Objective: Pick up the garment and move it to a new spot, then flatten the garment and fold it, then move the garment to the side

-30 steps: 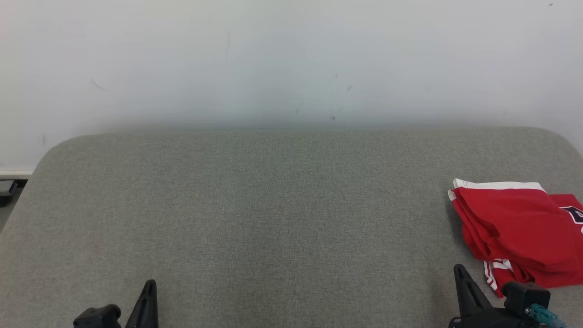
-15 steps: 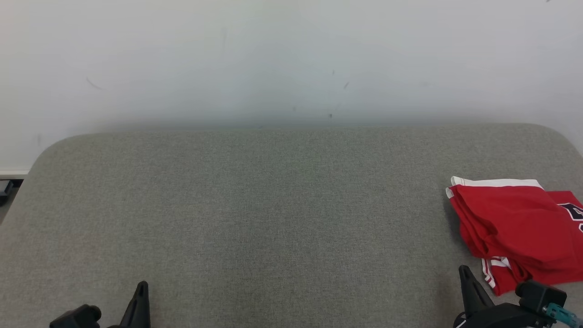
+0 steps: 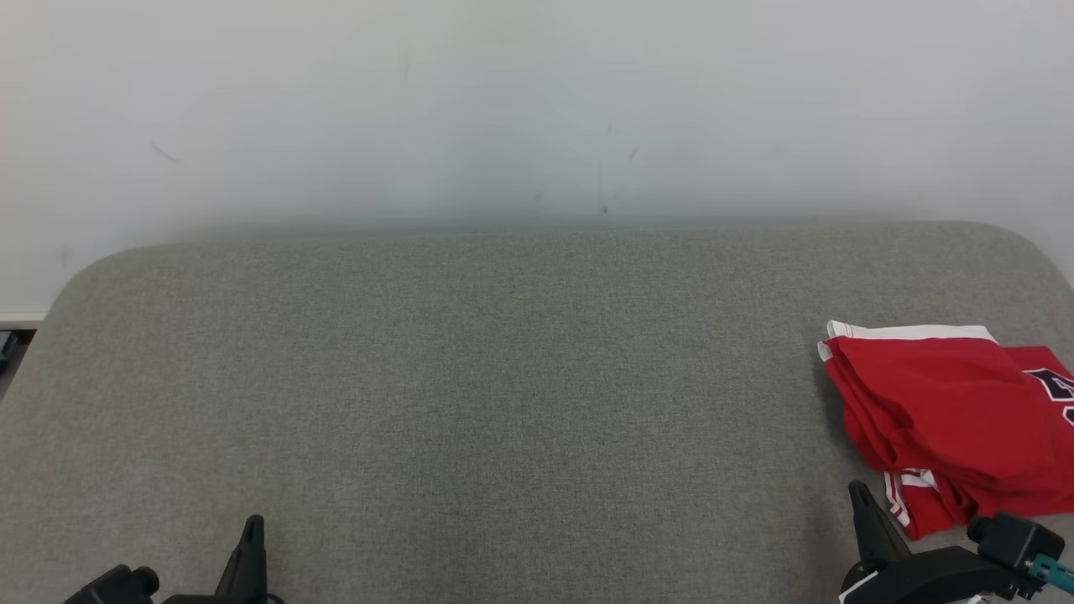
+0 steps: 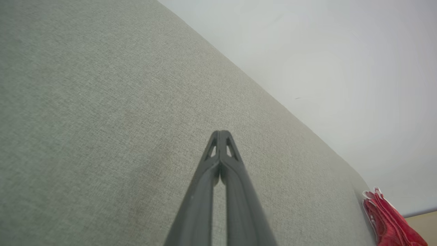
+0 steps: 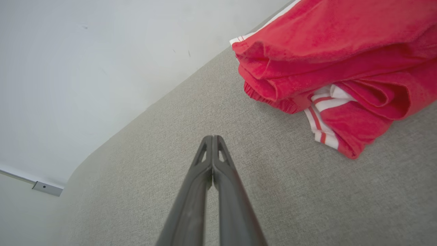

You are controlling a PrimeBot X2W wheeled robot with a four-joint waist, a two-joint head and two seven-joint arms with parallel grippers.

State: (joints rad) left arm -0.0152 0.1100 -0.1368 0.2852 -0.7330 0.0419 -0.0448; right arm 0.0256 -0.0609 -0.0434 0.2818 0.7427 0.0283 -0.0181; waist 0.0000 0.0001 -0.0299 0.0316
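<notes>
The garment is red with white stripes and trim, folded into a thick bundle at the right edge of the grey padded surface. It also fills the upper right of the right wrist view as the garment, and appears small at the far end as the garment. My right gripper is shut and empty, just left of the bundle's near corner, apart from it. Tips of the right gripper meet above bare fabric. My left gripper is shut and empty at the lower left, tips of the left gripper pressed together.
A pale wall rises straight behind the padded surface. The surface's rounded corners drop off at left and right. A strip of floor and a small dark object show past the left edge.
The head view has shifted a little, so everything drifts up and left. Both grippers stay at about the same height in the head view, the left one drifting left. The garment lies as before.
</notes>
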